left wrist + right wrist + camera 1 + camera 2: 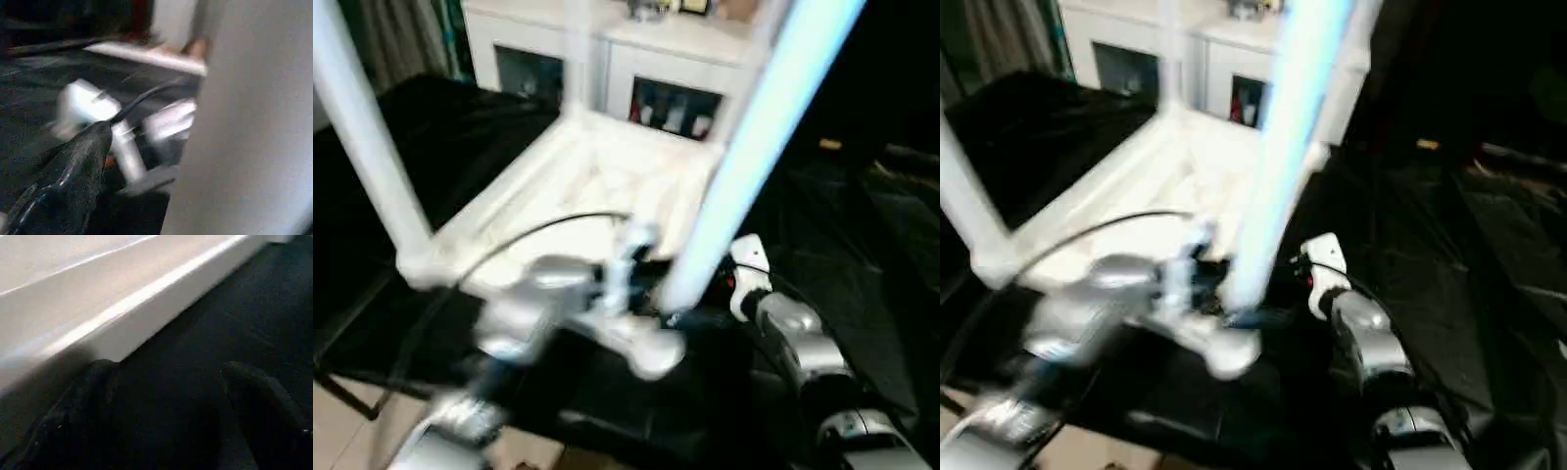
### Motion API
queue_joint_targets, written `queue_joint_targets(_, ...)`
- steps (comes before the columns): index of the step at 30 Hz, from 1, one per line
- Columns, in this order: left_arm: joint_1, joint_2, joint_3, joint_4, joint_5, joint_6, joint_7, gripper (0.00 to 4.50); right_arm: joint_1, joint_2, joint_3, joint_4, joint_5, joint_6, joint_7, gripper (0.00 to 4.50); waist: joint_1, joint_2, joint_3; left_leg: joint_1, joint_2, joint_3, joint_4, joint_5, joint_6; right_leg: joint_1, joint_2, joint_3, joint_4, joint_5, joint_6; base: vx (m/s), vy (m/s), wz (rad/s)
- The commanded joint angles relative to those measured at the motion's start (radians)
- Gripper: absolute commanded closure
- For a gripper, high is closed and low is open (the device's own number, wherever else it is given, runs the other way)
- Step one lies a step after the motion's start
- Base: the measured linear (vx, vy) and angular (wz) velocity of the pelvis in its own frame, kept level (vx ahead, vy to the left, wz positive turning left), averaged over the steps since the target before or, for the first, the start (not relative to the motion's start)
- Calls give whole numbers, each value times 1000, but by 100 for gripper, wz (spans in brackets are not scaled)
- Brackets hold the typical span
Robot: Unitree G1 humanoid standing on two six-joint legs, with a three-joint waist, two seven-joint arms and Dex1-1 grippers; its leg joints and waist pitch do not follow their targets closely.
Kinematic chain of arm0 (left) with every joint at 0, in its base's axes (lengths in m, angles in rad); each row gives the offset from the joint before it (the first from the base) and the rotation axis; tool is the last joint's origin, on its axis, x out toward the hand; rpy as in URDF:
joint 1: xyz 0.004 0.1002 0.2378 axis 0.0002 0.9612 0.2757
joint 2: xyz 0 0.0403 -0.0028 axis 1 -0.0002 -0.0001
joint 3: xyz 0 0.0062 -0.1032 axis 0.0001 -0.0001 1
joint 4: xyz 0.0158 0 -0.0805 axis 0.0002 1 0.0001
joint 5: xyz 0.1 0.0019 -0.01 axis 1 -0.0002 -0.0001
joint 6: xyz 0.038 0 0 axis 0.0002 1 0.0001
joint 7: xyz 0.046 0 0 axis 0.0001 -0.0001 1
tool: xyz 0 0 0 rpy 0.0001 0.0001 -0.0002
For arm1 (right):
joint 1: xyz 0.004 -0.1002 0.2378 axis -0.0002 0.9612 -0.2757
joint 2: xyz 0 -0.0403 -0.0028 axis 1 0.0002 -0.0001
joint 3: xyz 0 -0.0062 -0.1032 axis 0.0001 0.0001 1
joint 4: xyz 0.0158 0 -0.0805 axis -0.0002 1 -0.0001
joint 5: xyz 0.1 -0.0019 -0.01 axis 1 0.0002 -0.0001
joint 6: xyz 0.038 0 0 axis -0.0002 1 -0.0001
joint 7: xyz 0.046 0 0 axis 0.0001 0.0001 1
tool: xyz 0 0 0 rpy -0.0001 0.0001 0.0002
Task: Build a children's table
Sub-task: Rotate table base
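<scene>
The white tabletop (499, 201) lies upside down on a black surface, ribbed underside up. One white leg (367, 137) stands in its near left corner and another leg (576, 59) at the far corner. A third leg (764, 137) rises tilted from the near right corner. My left gripper (658, 323) reaches across to the base of this leg, which looms close in the left wrist view as a white leg (254, 122). My right gripper (176, 406) is open, low over the black surface beside the tabletop rim (122, 308), with nothing between its fingers.
A white glass-door cabinet (656, 59) stands right behind the tabletop. Black cloth (842, 255) covers the surface to the right. A black cable (548, 227) arcs over the tabletop to my left arm. Pale floor (342, 431) shows at the near left.
</scene>
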Motion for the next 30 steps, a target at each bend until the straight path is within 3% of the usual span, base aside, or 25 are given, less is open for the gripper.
queue_joint_targets(1, -16, 19, -6, 67, 77, -56, 77, 5, -11, -38, -40, 13, 3, -16, -29, 63, 10, -4, -65, 11, 4, 8, -70, -246, 17, 48, -20, 10, -70, -179, -178, 0, 0, 0)
queue_joint_targets(5, -32, 12, -4, 129, 132, -147, 119, 5, 14, -78, -77, -7, 18, -17, -8, 63, 15, -5, -66, 11, 3, 8, -68, -240, 31, 46, -19, 9, -70, -175, -186, 0, 0, 0)
queue_joint_targets(7, -27, -1, 9, 131, 112, -161, 101, 5, 26, -91, -84, -18, 26, -20, 7, 63, 15, -7, -65, 11, 3, 9, -68, -243, 33, 45, -19, 8, -70, -175, -191, 0, 0, 0)
queue_joint_targets(9, -11, -19, 32, 111, 65, -162, 58, 5, 50, -110, -94, -44, 44, -18, 35, 63, 21, -7, -67, 11, 5, 10, -66, -231, 45, 47, -21, 9, -67, -141, -212, 0, 0, 0)
queue_joint_targets(12, 12, 23, -5, 79, 47, -143, -57, 5, 101, -149, -92, -110, 76, 7, 133, 63, 31, -5, -67, 13, 8, 11, -66, -213, 75, 48, -20, 8, -63, -92, -235, 0, 0, 0)
queue_joint_targets(14, 11, 67, -33, 97, 57, -142, -138, 31, 143, -189, -74, -163, 82, 23, 215, 63, 32, -4, -66, 13, 8, 11, -66, -210, 81, 46, -17, 8, -61, -79, -241, 0, 0, 0)
queue_joint_targets(17, -29, 127, -66, 177, 106, -154, -236, 39, 203, -263, -36, -251, 71, 35, 332, 63, 34, 2, -59, 15, 8, 10, -72, -268, 70, 43, -19, 10, -72, -168, -222, 0, 0, 0)
queue_joint_targets(21, -73, 140, -76, 262, 164, -202, -233, 74, 236, -304, -13, -317, 72, 55, 394, 63, 32, 1, -57, 18, 9, 7, -78, -340, 39, 37, -20, 9, -84, -268, -195, 0, 0, 0)
queue_joint_targets(22, -92, 141, -79, 294, 183, -219, -219, 77, 250, -318, -4, -350, 78, 68, 421, 63, 34, 3, -58, 18, 10, 4, -78, -344, 35, 38, -23, 9, -83, -263, -195, 0, 0, 0)
queue_joint_targets(24, -113, 142, -84, 328, 204, -240, -206, 110, 267, -333, 4, -395, 87, 93, 454, 63, 37, 0, -59, 16, 11, 3, -78, -333, 42, 40, -25, 9, -80, -240, -197, 0, 0, 0)
queue_joint_targets(26, -145, 140, -93, 378, 218, -254, -206, 114, 320, -380, 37, -526, 141, 177, 560, 63, 41, 1, -59, 14, 11, 3, -77, -315, 53, 44, -25, 10, -78, -205, -206, 0, 0, 0)
queue_joint_targets(27, -146, 140, -93, 379, 217, -254, -207, 115, 322, -381, 38, -530, 142, 179, 562, 63, 44, 1, -59, 14, 11, 2, -76, -306, 57, 47, -24, 9, -76, -190, -208, 0, 0, 0)
queue_joint_targets(30, -168, 126, -82, 420, 215, -266, -223, 154, 362, -420, 56, -624, 183, 241, 628, 63, 52, 3, -64, 13, 12, 3, -72, -252, 80, 48, -27, 9, -65, -88, -244, 0, 0, 0)
